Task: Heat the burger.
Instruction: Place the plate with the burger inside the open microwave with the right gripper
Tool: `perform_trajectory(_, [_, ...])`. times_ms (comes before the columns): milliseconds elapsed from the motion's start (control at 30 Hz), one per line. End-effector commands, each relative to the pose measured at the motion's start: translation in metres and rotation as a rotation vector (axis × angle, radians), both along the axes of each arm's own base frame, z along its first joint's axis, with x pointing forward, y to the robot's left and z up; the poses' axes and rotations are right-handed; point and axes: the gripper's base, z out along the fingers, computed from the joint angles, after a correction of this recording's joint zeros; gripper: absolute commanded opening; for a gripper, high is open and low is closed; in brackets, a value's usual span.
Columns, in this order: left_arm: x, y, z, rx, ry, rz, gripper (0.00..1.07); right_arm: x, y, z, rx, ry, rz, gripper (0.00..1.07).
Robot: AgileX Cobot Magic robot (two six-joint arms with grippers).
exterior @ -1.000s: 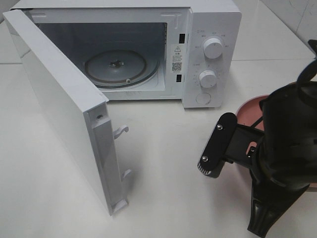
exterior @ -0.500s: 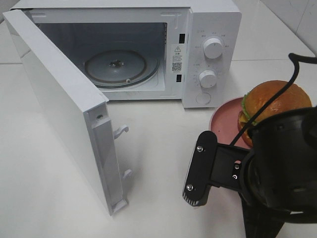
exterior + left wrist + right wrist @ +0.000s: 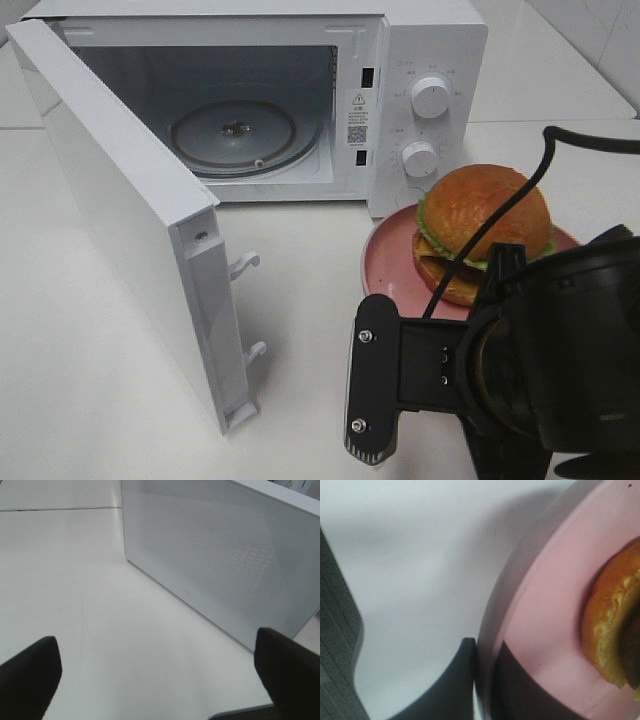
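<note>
The burger (image 3: 485,222), with a golden domed bun and green lettuce, sits on a pink round plate (image 3: 388,252) just right of the microwave's open front. In the right wrist view my right gripper (image 3: 485,680) is shut on the plate's rim (image 3: 540,595), one finger above it and one below, with the burger's edge (image 3: 612,625) close by. From the high camera the right arm's bulk hides that grip. My left gripper (image 3: 160,680) is open and empty, its dark fingertips (image 3: 30,672) spread wide, facing the outer face of the microwave door (image 3: 220,555).
The white microwave (image 3: 425,110) stands at the back with its door (image 3: 120,200) swung wide to the left. Its glass turntable (image 3: 235,135) is bare. Latch hooks (image 3: 245,265) jut from the door's edge. The right arm's black wrist (image 3: 560,350) fills the near right corner.
The right arm has moved left and nearer the camera, carrying the plate with it. The burger has come into view and now sits before the microwave's control panel. The left gripper has stayed open.
</note>
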Motion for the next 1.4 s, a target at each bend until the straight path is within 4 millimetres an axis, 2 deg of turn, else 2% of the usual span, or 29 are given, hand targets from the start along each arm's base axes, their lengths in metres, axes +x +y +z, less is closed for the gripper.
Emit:
perform_trajectory(33, [-0.003,0.0,-0.001,0.002,-0.009,0.0,0.99,0.004,0.004,0.004,-0.026,-0.044,0.146,0.01])
perform_trajectory(267, [-0.003,0.0,-0.001,0.002,-0.009,0.0,0.99,0.008,0.006,0.007,-0.055,-0.084,0.216,0.01])
perform_trajectory(500, [-0.003,0.0,-0.001,0.002,-0.009,0.0,0.99,0.008,0.013,0.006,0.005,-0.079,0.283,0.0])
perform_trajectory(567, [-0.003,0.0,-0.001,0.002,-0.009,0.0,0.99,0.007,0.017,0.005,-0.003,-0.066,0.381,0.0])
perform_trajectory(667, [-0.003,0.0,-0.001,0.002,-0.009,0.0,0.99,0.007,0.02,0.005,-0.003,-0.06,0.435,0.0])
perform_trajectory(867, [-0.003,0.0,-0.001,0.002,-0.009,0.0,0.99,0.024,0.013,0.004,0.006,-0.052,0.457,0.0])
perform_trajectory(933, [-0.003,0.0,-0.001,0.002,-0.009,0.0,0.99,0.033,0.01,0.004,0.002,-0.05,0.516,0.0])
perform_trajectory(1033, [-0.003,0.0,-0.001,0.002,-0.009,0.0,0.99,0.036,0.01,0.004,0.002,-0.051,0.544,0.0])
perform_trajectory(1100, [-0.003,0.0,-0.001,0.002,-0.009,0.0,0.99,0.043,0.009,0.005,-0.007,-0.058,0.637,0.0])
perform_trajectory(1400, [-0.003,0.0,-0.001,0.002,-0.009,0.0,0.99,0.06,-0.002,0.005,-0.064,-0.064,0.739,0.0])
